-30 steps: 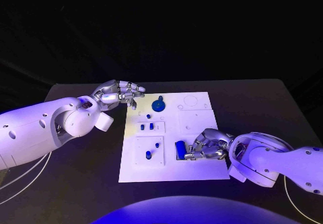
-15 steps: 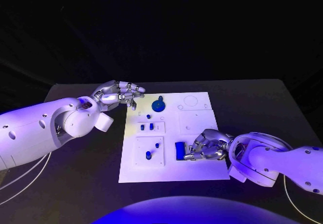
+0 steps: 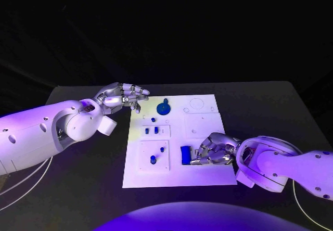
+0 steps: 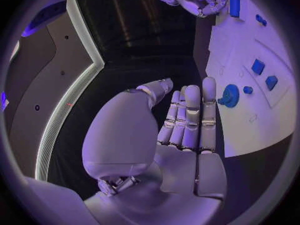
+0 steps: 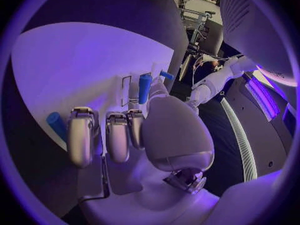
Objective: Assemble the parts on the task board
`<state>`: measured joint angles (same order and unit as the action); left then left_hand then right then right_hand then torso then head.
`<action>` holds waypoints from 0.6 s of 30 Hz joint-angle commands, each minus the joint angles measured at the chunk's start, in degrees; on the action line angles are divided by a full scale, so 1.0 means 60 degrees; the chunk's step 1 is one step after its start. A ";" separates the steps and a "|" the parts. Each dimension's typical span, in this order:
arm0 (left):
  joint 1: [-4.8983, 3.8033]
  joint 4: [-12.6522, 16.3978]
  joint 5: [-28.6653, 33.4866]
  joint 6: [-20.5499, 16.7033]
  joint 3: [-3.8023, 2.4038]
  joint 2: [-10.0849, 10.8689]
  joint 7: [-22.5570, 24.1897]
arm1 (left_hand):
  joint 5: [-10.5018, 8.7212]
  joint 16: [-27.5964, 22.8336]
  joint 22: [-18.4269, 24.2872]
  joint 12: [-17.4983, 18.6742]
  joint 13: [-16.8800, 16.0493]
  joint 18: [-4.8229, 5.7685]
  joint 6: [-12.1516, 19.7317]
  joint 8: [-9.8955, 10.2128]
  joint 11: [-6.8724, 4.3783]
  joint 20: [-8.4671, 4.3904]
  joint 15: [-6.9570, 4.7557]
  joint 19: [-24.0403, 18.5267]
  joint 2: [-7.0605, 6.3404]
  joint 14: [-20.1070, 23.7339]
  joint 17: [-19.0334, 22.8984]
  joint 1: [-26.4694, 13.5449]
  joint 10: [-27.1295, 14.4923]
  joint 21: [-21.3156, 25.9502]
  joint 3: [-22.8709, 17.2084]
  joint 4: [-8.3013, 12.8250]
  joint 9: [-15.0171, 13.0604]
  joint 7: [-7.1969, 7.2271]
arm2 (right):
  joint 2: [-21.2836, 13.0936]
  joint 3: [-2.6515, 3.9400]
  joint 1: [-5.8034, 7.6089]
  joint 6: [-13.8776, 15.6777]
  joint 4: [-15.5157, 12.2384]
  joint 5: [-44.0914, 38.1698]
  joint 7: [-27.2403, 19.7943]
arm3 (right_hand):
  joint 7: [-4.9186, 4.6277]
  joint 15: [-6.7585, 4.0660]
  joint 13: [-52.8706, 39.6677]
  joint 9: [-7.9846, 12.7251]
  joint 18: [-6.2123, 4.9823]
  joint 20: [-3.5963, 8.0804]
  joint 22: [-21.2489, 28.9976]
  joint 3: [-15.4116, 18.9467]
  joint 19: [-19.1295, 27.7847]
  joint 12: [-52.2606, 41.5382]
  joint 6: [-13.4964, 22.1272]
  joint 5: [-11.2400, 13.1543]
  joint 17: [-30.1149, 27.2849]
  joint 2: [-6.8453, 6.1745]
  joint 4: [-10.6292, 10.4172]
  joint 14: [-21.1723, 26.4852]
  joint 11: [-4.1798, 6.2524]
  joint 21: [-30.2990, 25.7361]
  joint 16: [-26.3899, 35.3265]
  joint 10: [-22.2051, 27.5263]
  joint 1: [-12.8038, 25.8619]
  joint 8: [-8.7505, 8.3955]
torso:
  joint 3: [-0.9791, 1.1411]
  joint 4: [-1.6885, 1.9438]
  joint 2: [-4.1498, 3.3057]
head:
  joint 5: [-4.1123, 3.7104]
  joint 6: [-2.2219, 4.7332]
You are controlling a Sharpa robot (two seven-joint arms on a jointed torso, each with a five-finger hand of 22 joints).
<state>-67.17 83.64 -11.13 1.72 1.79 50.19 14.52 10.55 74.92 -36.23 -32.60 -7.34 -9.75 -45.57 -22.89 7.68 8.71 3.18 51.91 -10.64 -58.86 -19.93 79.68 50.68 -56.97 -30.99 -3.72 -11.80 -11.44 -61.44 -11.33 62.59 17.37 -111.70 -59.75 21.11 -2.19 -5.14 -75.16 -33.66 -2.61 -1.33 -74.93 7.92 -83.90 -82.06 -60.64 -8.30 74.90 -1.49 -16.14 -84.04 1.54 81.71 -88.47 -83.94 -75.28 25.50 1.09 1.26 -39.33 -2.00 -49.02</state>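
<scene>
Two hands: right hand fingers down beside long blue part, grip unclear; left hand empty, loosely spread.

The task board is viewed from above by the head camera, closely from behind each wrist; all views share it.

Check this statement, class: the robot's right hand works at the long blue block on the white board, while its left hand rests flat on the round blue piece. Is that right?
Not quite. The left hand is off the white board's far left corner, apart from the round blue piece, as the head view shows. The right hand is indeed at the long blue block.
</scene>
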 commanded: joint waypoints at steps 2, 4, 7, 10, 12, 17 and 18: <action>-0.0002 0.0017 -0.0003 0.0122 -0.0005 -0.0022 0.0093 | 0.0057 -0.0034 0.0014 -0.0056 0.0014 -0.0141 0.0075 -0.0050 0.0002 0.0041 0.0052 0.0029 -0.0001 -0.0002 0.0016 -0.0057 -0.0047 0.0035 -0.0046 0.0015 -0.0016 -0.0018 | -0.0090 0.0000 -0.0001 0.0361 -0.0032 -0.0124 -0.0276 | 0.0008 -0.0038 -0.1677 0.0018 0.0153 0.0057 -0.2139 -0.0114 -0.0600 -0.0015 0.0087 -0.0048 0.1867 0.0068 -0.0031 -0.0865 0.0076 0.0017 -0.0033 -0.0570 -0.0252 -0.0044 | 0.0011 -0.0008 0.0009 | -0.0005 0.0032; -0.0001 0.0012 -0.0003 0.0105 -0.0005 -0.0028 0.0118 | 0.0057 -0.0034 0.0014 -0.0056 0.0014 -0.0141 0.0075 -0.0050 0.0002 0.0041 0.0052 0.0029 -0.0001 -0.0002 0.0016 -0.0057 -0.0047 0.0035 -0.0046 0.0015 -0.0016 -0.0018 | -0.0190 0.0003 0.0033 0.0584 -0.0065 -0.0016 -0.0444 | -0.0037 -0.0017 -0.1651 0.0039 0.0138 0.0048 -0.2117 -0.0167 -0.0574 0.0033 0.0207 -0.0050 0.1809 0.0063 -0.0022 -0.0853 0.0042 -0.0065 -0.0012 -0.0551 -0.0394 -0.0128 | 0.0010 -0.0010 0.0015 | -0.0008 0.0040; 0.0001 0.0001 0.0000 0.0072 -0.0004 -0.0040 0.0186 | 0.0057 -0.0034 0.0014 -0.0056 0.0014 -0.0141 0.0075 -0.0050 0.0002 0.0041 0.0052 0.0029 -0.0001 -0.0002 0.0016 -0.0057 -0.0047 0.0035 -0.0046 0.0015 -0.0016 -0.0018 | -0.0451 0.0007 0.0230 0.0943 -0.0109 0.0088 -0.0737 | -0.0175 0.0070 -0.1598 0.0083 0.0113 -0.0010 -0.2079 -0.0235 -0.0527 0.0138 0.0484 -0.0041 0.1748 -0.0030 -0.0009 -0.0840 -0.0071 -0.0204 0.0013 -0.0502 -0.0683 -0.0342 | 0.0000 -0.0019 0.0025 | -0.0064 0.0067; 0.0007 -0.0006 0.0010 0.0050 -0.0004 -0.0060 0.0255 | 0.0058 -0.0033 0.0016 -0.0064 0.0015 -0.0143 0.0076 -0.0058 0.0000 0.0040 0.0050 0.0030 -0.0002 -0.0001 0.0017 -0.0048 -0.0046 0.0036 -0.0053 0.0026 -0.0018 -0.0015 | -0.0803 0.0008 0.0561 0.1121 -0.0131 0.0060 -0.0942 | -0.0285 0.0145 -0.1592 0.0123 0.0114 -0.0067 -0.2078 -0.0232 -0.0523 0.0157 0.0673 -0.0038 0.1749 -0.0163 -0.0024 -0.0840 -0.0161 -0.0212 0.0014 -0.0489 -0.0787 -0.0513 | -0.0011 -0.0024 0.0026 | -0.0138 0.0088; 0.0011 -0.0001 0.0014 0.0041 -0.0003 -0.0073 0.0292 | 0.0058 -0.0033 0.0016 -0.0064 0.0015 -0.0143 0.0076 -0.0058 0.0000 0.0040 0.0050 0.0030 -0.0002 -0.0001 0.0017 -0.0048 -0.0046 0.0036 -0.0053 0.0026 -0.0018 -0.0015 | -0.1060 0.0008 0.0765 0.1108 -0.0128 -0.0068 -0.0976 | -0.0337 0.0183 -0.1592 0.0144 0.0116 -0.0098 -0.2081 -0.0224 -0.0526 0.0161 0.0750 -0.0035 0.1758 -0.0222 -0.0041 -0.0842 -0.0207 -0.0202 0.0011 -0.0485 -0.0797 -0.0600 | -0.0018 -0.0031 0.0033 | -0.0205 0.0097; 0.0016 0.0031 0.0019 0.0029 -0.0003 -0.0095 0.0359 | 0.0057 -0.0033 0.0017 -0.0066 0.0014 -0.0143 0.0074 -0.0060 0.0000 0.0040 0.0050 0.0030 -0.0003 0.0000 0.0017 -0.0051 -0.0044 0.0037 -0.0052 0.0026 -0.0019 -0.0015 | -0.1576 0.0001 0.0995 0.0986 -0.0023 -0.0594 -0.0888 | -0.0348 0.0221 -0.1571 0.0095 0.0115 -0.0143 -0.2081 -0.0205 -0.0524 0.0203 0.0636 -0.0032 0.1749 -0.0301 -0.0076 -0.0840 -0.0234 -0.0205 0.0015 -0.0466 -0.0702 -0.0589 | -0.0047 -0.0031 0.0026 | -0.0385 0.0126; 0.0017 0.0038 0.0020 0.0025 -0.0003 -0.0100 0.0373 | 0.0057 -0.0033 0.0017 -0.0066 0.0014 -0.0143 0.0074 -0.0060 0.0000 0.0040 0.0050 0.0030 -0.0003 0.0000 0.0017 -0.0051 -0.0044 0.0037 -0.0052 0.0026 -0.0019 -0.0015 | -0.1690 -0.0005 0.1021 0.0953 0.0016 -0.0730 -0.0844 | -0.0334 0.0218 -0.1571 0.0060 0.0115 -0.0149 -0.2083 -0.0207 -0.0526 0.0204 0.0583 -0.0032 0.1760 -0.0323 -0.0077 -0.0842 -0.0224 -0.0198 0.0011 -0.0464 -0.0678 -0.0563 | -0.0036 -0.0027 0.0019 | -0.0426 0.0135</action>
<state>-67.08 83.67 -11.11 1.64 1.80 49.73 15.32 10.55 74.92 -36.18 -32.60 -7.34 -9.76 -45.57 -22.89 7.68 8.71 3.18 51.91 -10.64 -58.87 -19.88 79.68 50.68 -56.97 -30.99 -3.72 -11.85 -11.44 -71.38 -11.29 68.69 22.74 -111.75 -60.74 16.97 -4.05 -4.09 -74.96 -33.20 -2.61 -1.77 -74.91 6.75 -83.90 -81.15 -56.82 -8.30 74.95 -2.87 -16.20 -84.02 0.58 80.65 -88.47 -84.04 -79.77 21.88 0.91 1.09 -39.16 -4.03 -48.32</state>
